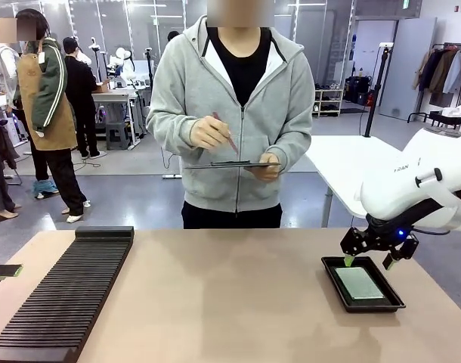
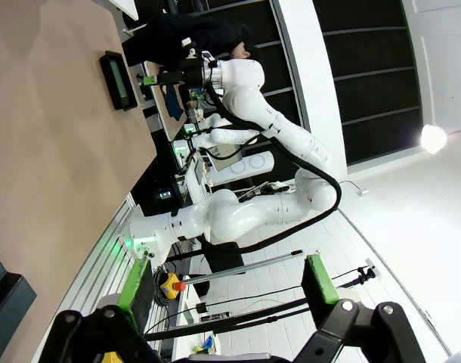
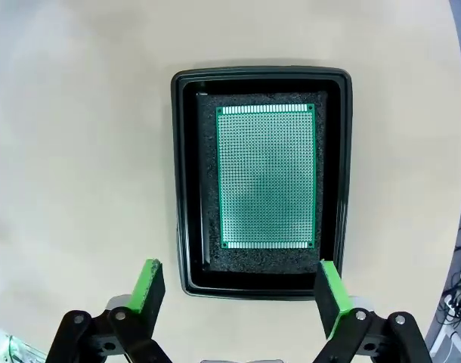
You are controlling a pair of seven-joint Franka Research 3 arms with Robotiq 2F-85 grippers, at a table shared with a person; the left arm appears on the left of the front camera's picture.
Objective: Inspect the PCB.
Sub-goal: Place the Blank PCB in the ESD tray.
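A tan table (image 1: pixel 230 295) spans the foreground of the front view; behind its far edge, at twelve o'clock, a person in a grey hooded jacket (image 1: pixel 234 113) stands holding a flat dark clipboard (image 1: pixel 232 164) level in one hand, the other hand (image 1: pixel 208 134) poised over it with a pen (image 1: pixel 225 131); at the table's nine o'clock side a long black ridged rack (image 1: pixel 68 291) runs from the far edge toward the near corner; from three o'clock the white right arm (image 1: pixel 419 189) reaches in, its right gripper (image 1: pixel 371 262) hanging just above the far end of a shallow black tray (image 1: pixel 332 281) that sits at the table's four o'clock; in the right wrist view the two green-padded fingers (image 3: pixel 147 286) stand spread wide at the picture's six o'clock, clear of the tray's near rim and holding nothing; the PCB (image 3: pixel 267 175) lies flat inside the tray on its dark speckled liner, a green rectangle dotted with fine holes, set slightly toward the tray's three o'clock wall; at the far nine o'clock edge of the front view the left gripper (image 1: pixel 5 270) juts in well above the table; the left wrist view shows the left gripper's green pads (image 2: pixel 134 285) parted wide with nothing between them.
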